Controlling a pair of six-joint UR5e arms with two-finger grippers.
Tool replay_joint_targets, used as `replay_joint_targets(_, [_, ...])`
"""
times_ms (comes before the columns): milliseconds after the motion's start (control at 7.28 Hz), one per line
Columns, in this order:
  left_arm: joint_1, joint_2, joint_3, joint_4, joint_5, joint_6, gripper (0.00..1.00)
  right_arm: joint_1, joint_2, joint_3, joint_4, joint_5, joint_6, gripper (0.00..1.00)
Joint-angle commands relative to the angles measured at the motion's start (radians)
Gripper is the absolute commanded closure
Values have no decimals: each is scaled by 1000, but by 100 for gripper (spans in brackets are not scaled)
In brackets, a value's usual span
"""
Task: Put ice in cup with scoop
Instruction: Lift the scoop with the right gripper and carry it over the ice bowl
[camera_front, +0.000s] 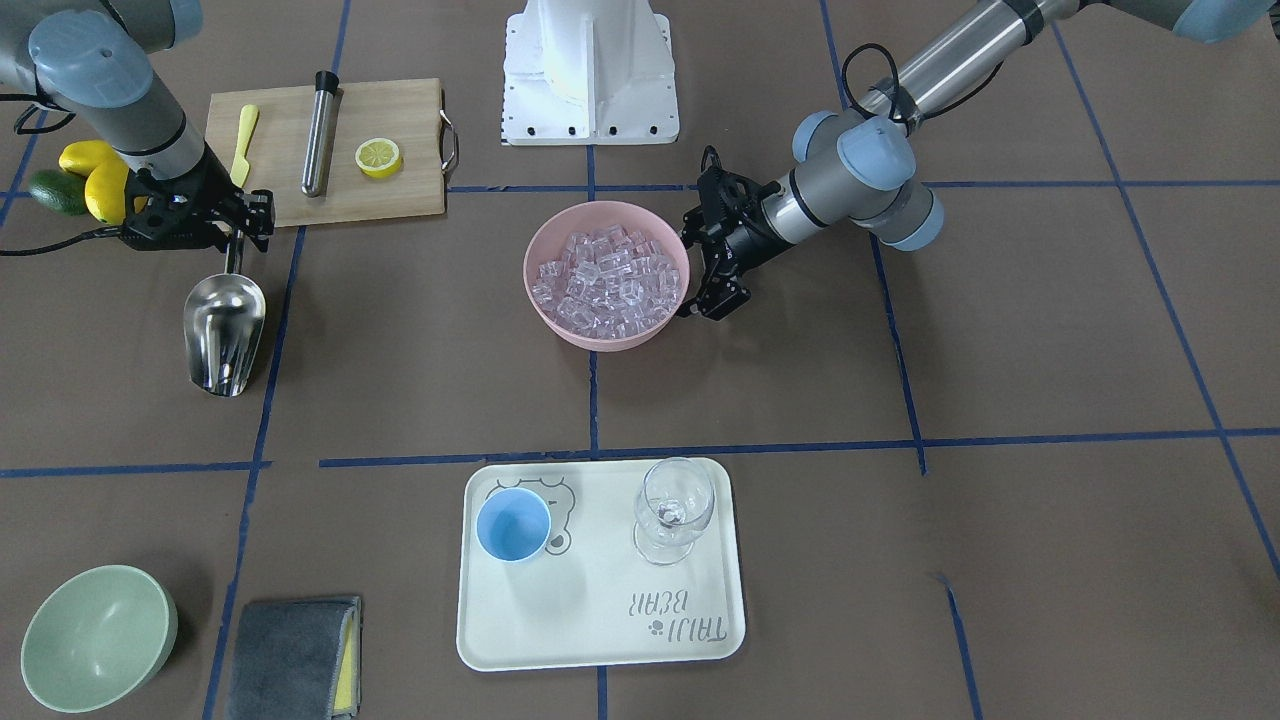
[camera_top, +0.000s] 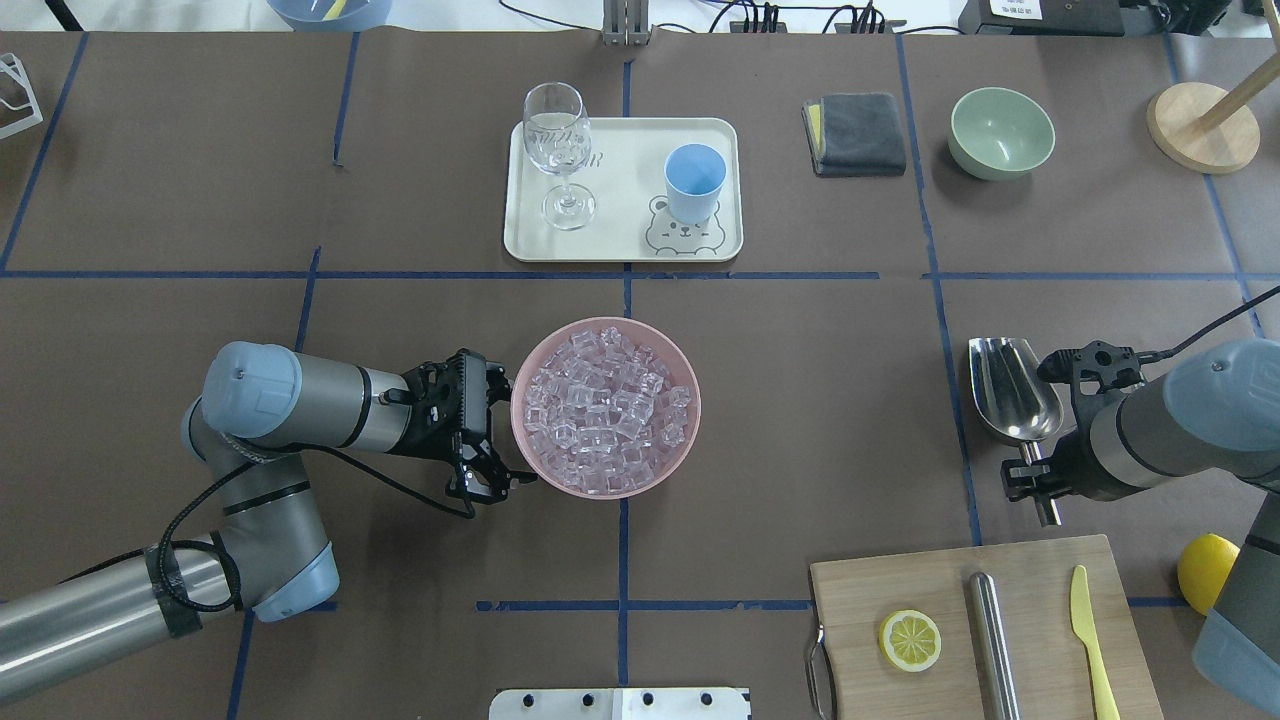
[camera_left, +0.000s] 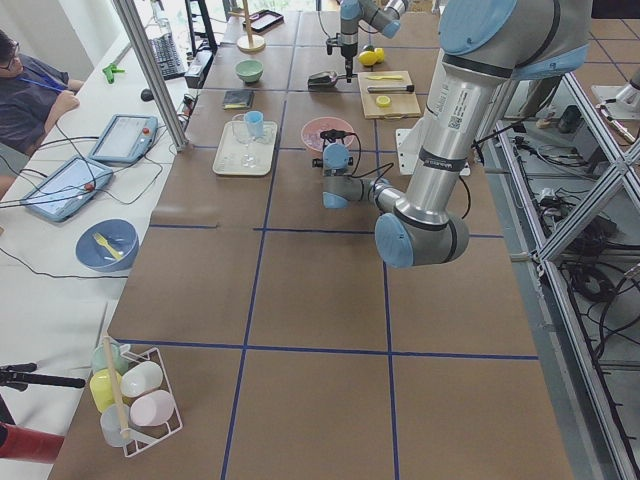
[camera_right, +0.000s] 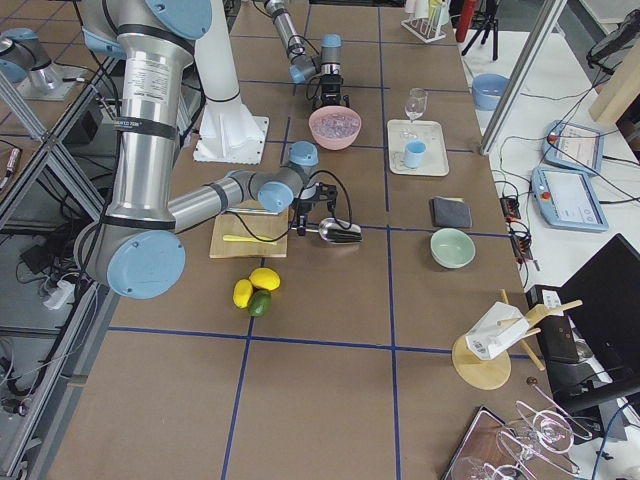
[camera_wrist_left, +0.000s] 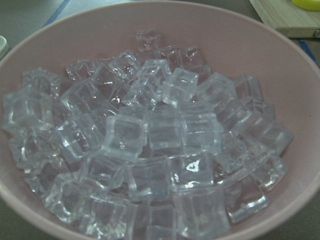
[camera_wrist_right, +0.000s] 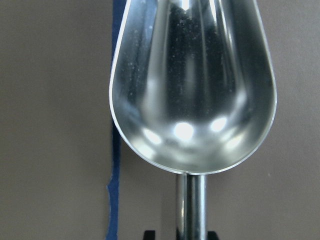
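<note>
The steel scoop (camera_front: 225, 320) lies on the table, trough up and empty, and fills the right wrist view (camera_wrist_right: 192, 85). My right gripper (camera_front: 238, 235) is open, with a finger on either side of the scoop's thin handle (camera_wrist_right: 191, 210). The ice (camera_front: 605, 280) is a heap of clear cubes in a pink bowl (camera_front: 600, 338) at the table's middle, seen close in the left wrist view (camera_wrist_left: 150, 145). My left gripper (camera_top: 505, 430) is open against the bowl's outer side. The light-blue cup (camera_front: 513, 527) stands empty on a cream tray (camera_front: 600, 620).
A clear wine glass (camera_front: 675, 510) stands on the tray beside the cup. A wooden board (camera_front: 400, 195) behind the scoop holds a lemon half, a steel tube and a yellow knife. Lemons (camera_front: 100, 185) lie by my right wrist. A green bowl (camera_front: 95, 635) and grey cloth (camera_front: 290, 655) are at the far side.
</note>
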Motion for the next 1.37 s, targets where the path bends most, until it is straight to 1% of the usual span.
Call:
replay_joint_targets(0, [0,3,0,-3,0,0,0,-2,-4,1,-6,-1,-10,100])
replay_joint_targets(275, [0,2,-2,-3,0,0,0,3,2,25,-5,-1,-15,100])
replay_joint_targets(549, [0,3,-2,-3,0,0,0,23,5,80,-5,-5,-15,100])
replay_joint_targets(687, [0,2,-2,-3,0,0,0,3,16,102,-6,-34,-33,100])
replay_joint_targets(824, [0,2,-2,-3,0,0,0,8,32,106,-6,-62,-256,100])
replay_joint_targets(961, [0,3,-2,-3,0,0,0,38,42,102,-13,-60,-596,100])
replay_joint_targets(1099, [-2,3,-2,-5,0,0,0,85,58,103,-40,-41,-668,100])
replay_joint_targets(1236, [-2,3,-2,-3,0,0,0,86,94,103,-106,-27,-791,100])
